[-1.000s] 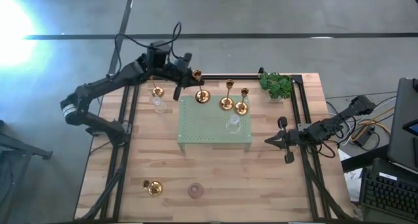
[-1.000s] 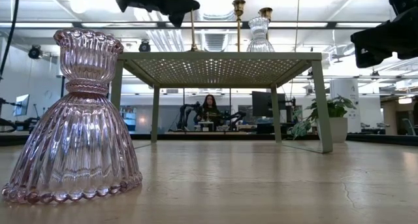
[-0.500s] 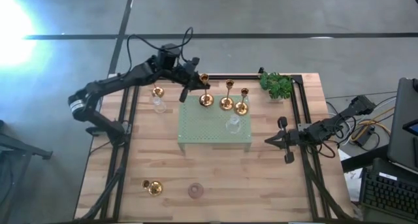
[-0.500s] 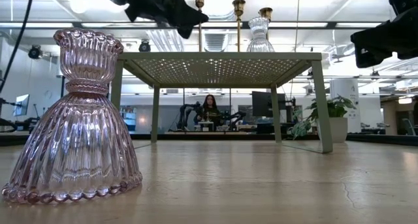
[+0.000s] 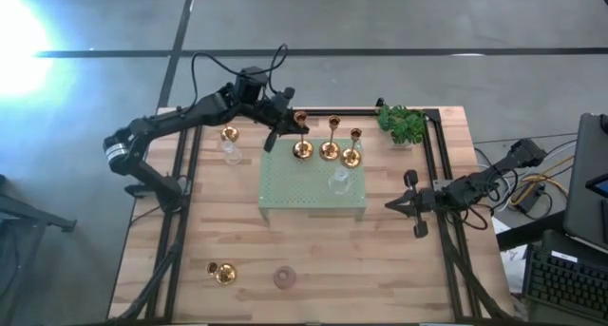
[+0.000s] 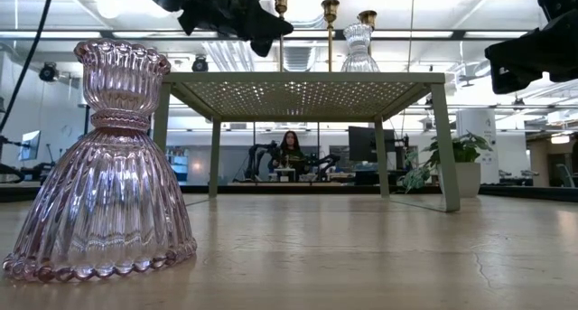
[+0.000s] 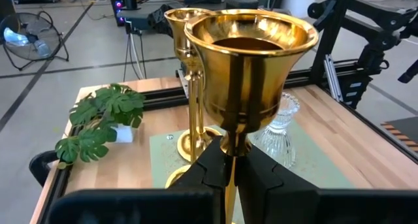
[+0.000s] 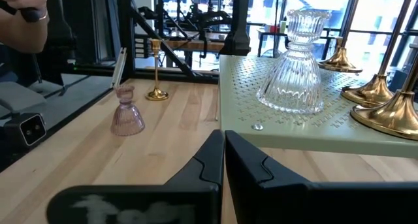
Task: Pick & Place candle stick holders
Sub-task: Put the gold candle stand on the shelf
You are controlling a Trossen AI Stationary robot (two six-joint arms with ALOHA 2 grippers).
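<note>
Left tool [image 5: 290,126] clamped on brass holder [image 5: 302,147] stem, upper-middle, lining it beside two others on tray [image 5: 313,188]; right tool [image 5: 399,204] clenched empty.

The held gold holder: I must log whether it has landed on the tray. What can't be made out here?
- Held gold holder: left wrist view, the left gripper hides its base.
- High view: too small to show any gap between its base and the tray.
- Low view: the tray top is edge-on, base unseen.
</note>
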